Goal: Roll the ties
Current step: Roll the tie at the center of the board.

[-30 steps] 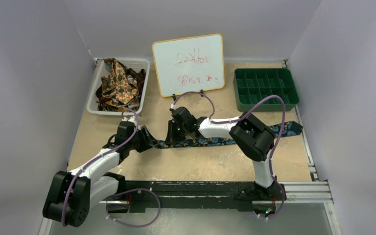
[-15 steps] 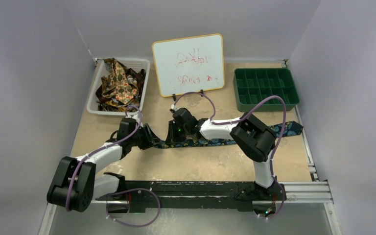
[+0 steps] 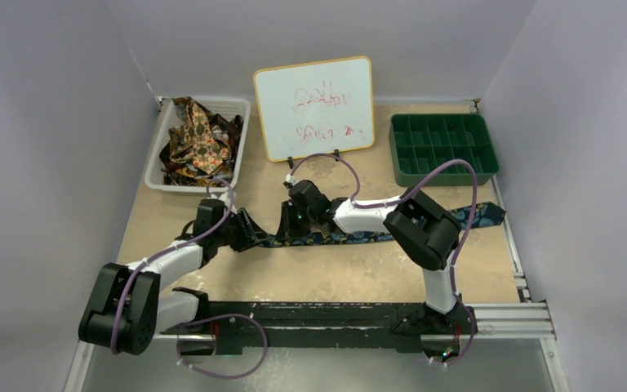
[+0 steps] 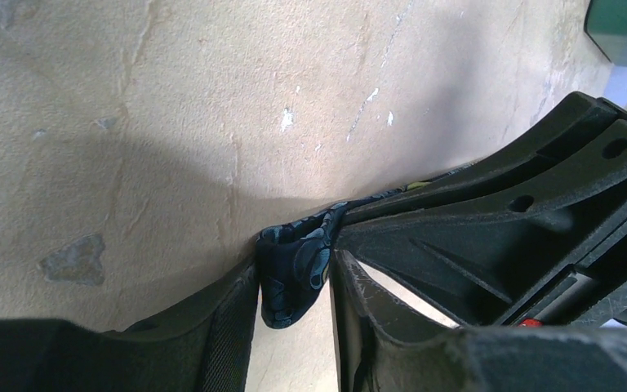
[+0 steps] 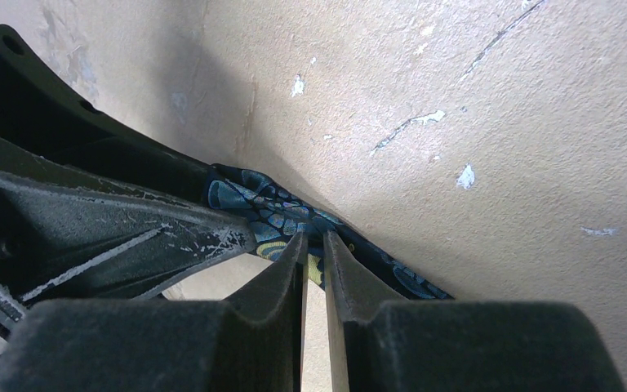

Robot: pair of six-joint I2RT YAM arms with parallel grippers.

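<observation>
The table [image 3: 318, 273] carries one navy tie [image 3: 367, 237] stretched left to right across its middle, its right end near the green tray [image 3: 490, 167]. The other ties [image 3: 196, 139] lie heaped in the basket [image 3: 243, 122] at the far left. Both grippers work the navy tie's left end. The right gripper [image 3: 291, 224] has its jaws nearly together, pinching the fabric. Just left of it, the left gripper [image 3: 251, 233] is closing on the folded tip [image 4: 294, 278]. To roll well, the left should turn that fold tightly rightward while the right holds the strip taut and straight, giving way turn by turn.
</observation>
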